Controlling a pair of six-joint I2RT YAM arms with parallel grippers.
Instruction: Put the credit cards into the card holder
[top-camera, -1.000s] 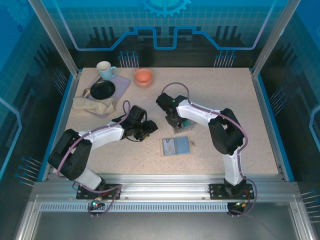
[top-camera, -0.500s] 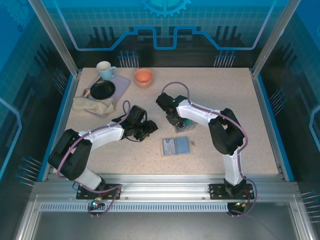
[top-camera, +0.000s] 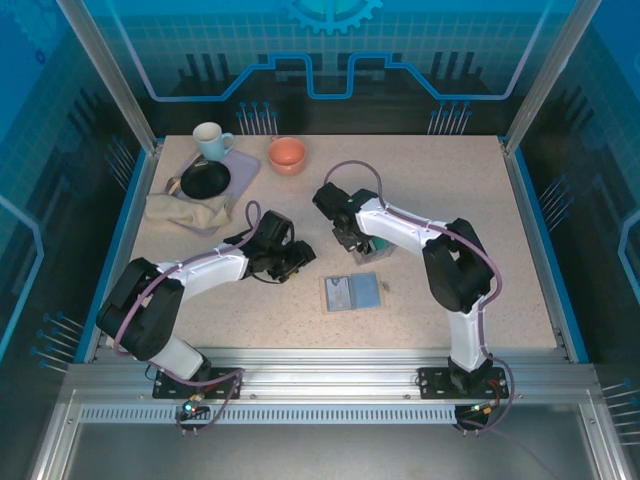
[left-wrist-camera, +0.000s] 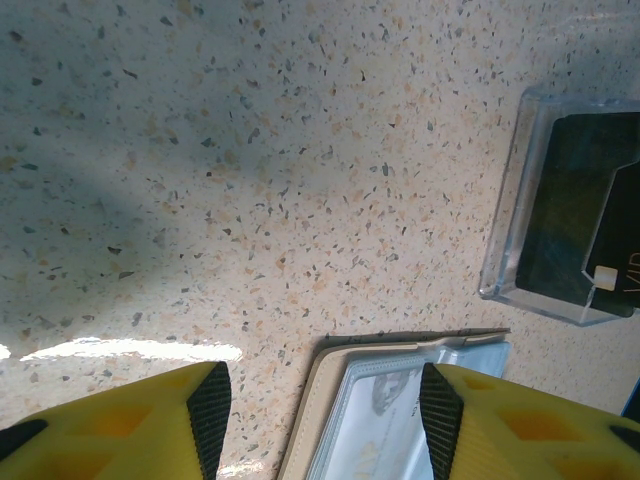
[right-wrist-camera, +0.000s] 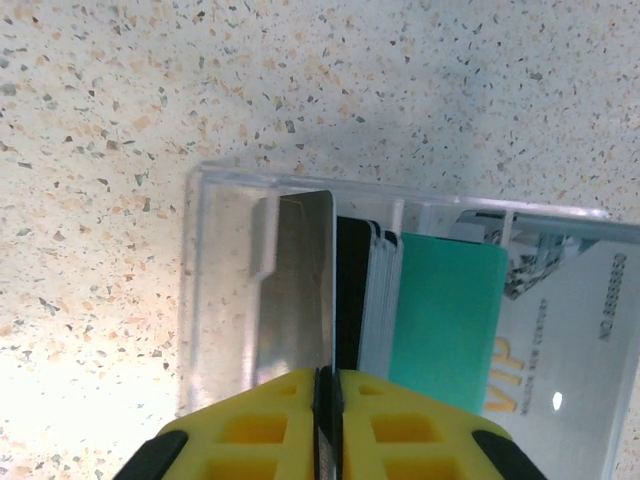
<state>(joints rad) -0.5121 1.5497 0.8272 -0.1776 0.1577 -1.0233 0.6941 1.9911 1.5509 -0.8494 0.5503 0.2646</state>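
Observation:
The card holder (top-camera: 352, 292) lies open on the table, beige outside with grey-blue pockets inside. Its left corner (left-wrist-camera: 318, 400) sits just to the right of the spread fingers of my left gripper (left-wrist-camera: 325, 410), which is open and holds nothing. My right gripper (top-camera: 352, 243) reaches down into a clear plastic box (right-wrist-camera: 215, 280) where several credit cards stand on edge. In the right wrist view its jaws (right-wrist-camera: 328, 375) are pressed together on the leftmost grey card (right-wrist-camera: 295, 290). Beside it stand a black card (right-wrist-camera: 352, 290) and a teal card (right-wrist-camera: 445, 310).
The clear box (left-wrist-camera: 520, 200) stands just beyond the card holder and holds a dark card (left-wrist-camera: 590, 200). At the back left are a mug (top-camera: 210, 140), an orange bowl (top-camera: 287, 154), a black plate (top-camera: 205, 180) on a purple tray (top-camera: 243, 163), and a beige cloth (top-camera: 185, 212).
The right gripper's jaws have closed onto the grey card in the clear box. The left arm has not moved.

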